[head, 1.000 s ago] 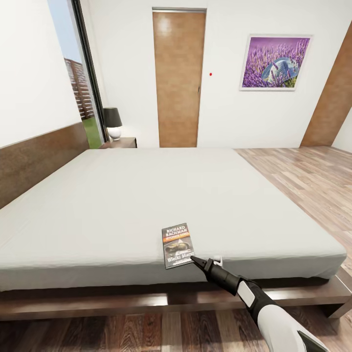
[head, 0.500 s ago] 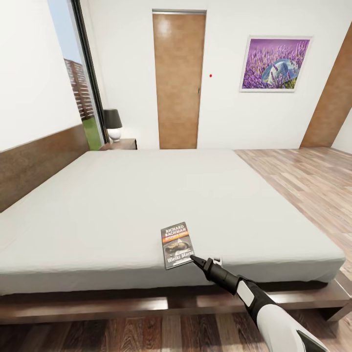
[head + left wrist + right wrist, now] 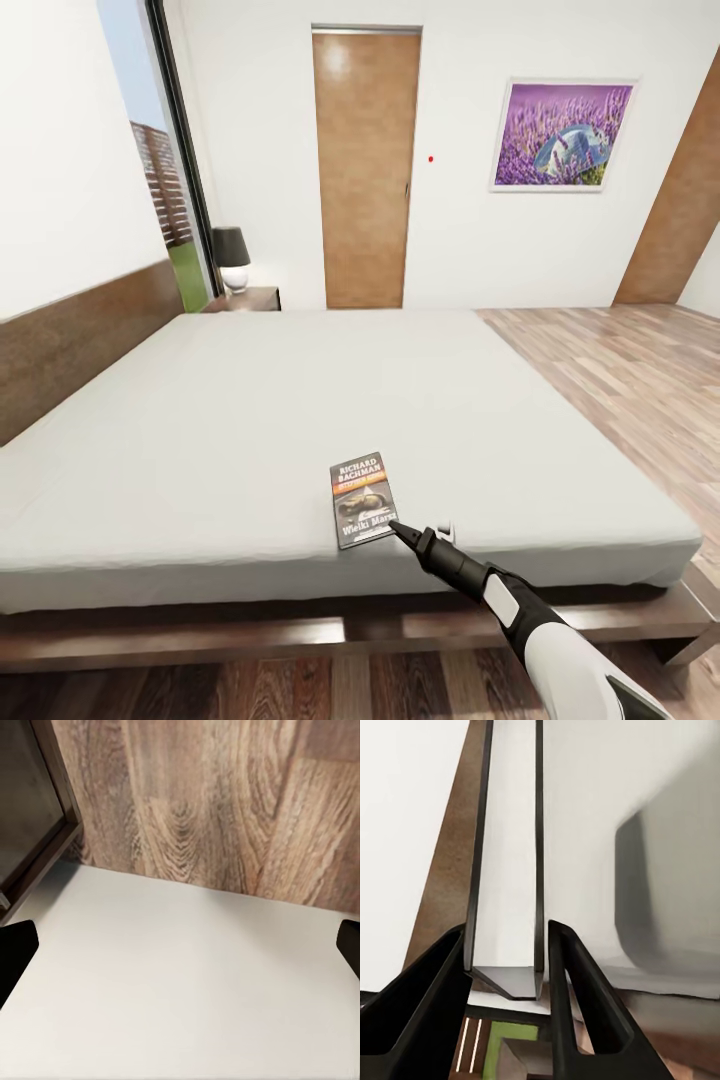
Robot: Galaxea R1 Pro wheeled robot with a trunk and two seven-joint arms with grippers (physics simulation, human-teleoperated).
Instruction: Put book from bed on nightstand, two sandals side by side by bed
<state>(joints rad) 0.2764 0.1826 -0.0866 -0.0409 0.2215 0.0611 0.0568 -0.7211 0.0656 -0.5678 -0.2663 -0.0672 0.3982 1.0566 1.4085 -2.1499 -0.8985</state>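
Barely anything has shifted over the last second: only the whole head view has drifted a little, so the camera moved, while the right pincer [image 3: 396, 527] stays at the near corner of the book [image 3: 362, 499]. That book is held above the bed [image 3: 300, 400], close to its near edge. In the right wrist view the 2 dark fingers [image 3: 431, 1005] are closed on the book, so this pincer is holding it. The left pincer [image 3: 180, 945] hangs over a pale surface and wood floor, its tips wide apart at the picture's edges, open.

Risk, as I judge it: the paperback is thin and lies flush on the mattress, so closing from the side may just push it along, or off the near edge of the bed.

Beyond the far corner of the bed, the nightstand [image 3: 245, 298] carries 1 lamp [image 3: 231, 258], which crowds its top. Past the bed hang a brown door [image 3: 365, 165] and a lavender picture [image 3: 565, 135].
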